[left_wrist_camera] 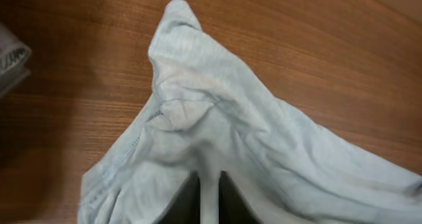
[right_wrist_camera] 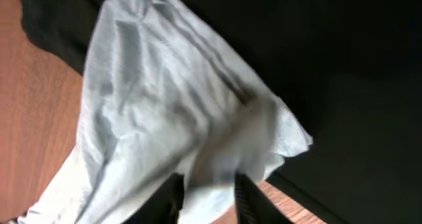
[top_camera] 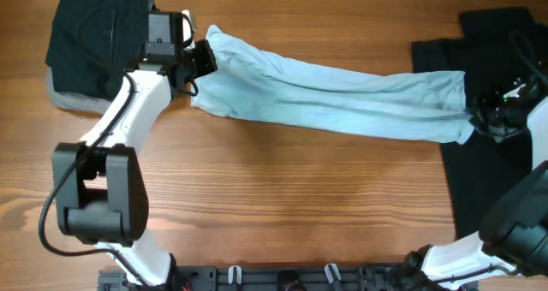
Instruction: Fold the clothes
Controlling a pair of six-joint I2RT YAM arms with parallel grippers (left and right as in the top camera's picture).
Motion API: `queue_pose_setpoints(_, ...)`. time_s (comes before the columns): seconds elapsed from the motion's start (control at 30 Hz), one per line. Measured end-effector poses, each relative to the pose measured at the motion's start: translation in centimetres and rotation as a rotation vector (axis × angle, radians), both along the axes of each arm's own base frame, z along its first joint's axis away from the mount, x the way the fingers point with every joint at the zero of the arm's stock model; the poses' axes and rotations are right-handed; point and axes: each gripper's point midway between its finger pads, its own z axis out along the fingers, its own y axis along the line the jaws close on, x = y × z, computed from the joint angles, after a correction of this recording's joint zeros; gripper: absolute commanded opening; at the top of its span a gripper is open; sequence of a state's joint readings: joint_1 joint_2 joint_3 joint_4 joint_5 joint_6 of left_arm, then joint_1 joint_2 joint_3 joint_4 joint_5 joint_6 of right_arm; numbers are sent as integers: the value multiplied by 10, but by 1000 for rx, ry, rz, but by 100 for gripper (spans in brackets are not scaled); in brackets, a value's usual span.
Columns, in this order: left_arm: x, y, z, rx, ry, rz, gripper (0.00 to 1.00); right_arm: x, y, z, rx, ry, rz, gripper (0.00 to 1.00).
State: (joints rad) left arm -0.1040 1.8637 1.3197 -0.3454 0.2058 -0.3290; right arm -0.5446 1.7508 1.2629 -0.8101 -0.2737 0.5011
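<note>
A pale blue-green T-shirt (top_camera: 342, 98) lies stretched in a long band across the wooden table (top_camera: 282, 197), from upper left to right. My left gripper (top_camera: 205, 58) holds its left end; in the left wrist view the jaws (left_wrist_camera: 209, 204) are nearly together with a thin strip of the shirt (left_wrist_camera: 217, 118) pinched between them. My right gripper (top_camera: 479, 111) is at the shirt's right end, over a large black T-shirt (top_camera: 488, 180). In the right wrist view its fingers (right_wrist_camera: 208, 197) stand apart, with the shirt's edge (right_wrist_camera: 151, 99) lying loosely between them.
A folded black piece (top_camera: 94, 34) rests on a grey one (top_camera: 64, 98) at the back left, right behind my left arm. The grey piece's corner (left_wrist_camera: 10, 59) shows at the left wrist view's edge. The black T-shirt (right_wrist_camera: 330, 66) covers the table's right side.
</note>
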Motion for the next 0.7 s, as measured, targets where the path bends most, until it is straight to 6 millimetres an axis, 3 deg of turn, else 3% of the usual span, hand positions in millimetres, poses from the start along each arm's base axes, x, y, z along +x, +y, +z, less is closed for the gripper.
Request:
queue_pose_setpoints(0.07,3,0,-4,-3,-2,5,70,4,2,1,-6,-11,12,64)
queue_pose_setpoints(0.17,3,2,-8,-7,12,20,72,3,0,0,-27,-3,18,64)
queue_pose_setpoints(0.23,-5,9,-14,-2,59,31,72,2,-2,-1,-44,2,36,64)
queue_pose_setpoints(0.43,-55,42,-44,55,300,54,71,-1,-2,-1,-55,13,58,64)
queue_pose_setpoints(0.57,-55,47,-48,92,287,30,69,0,-2,-1,-59,8,77,64)
queue_pose_setpoints(0.7,-55,44,-58,81,267,13,61,0,-1,-1,-58,4,85,64)
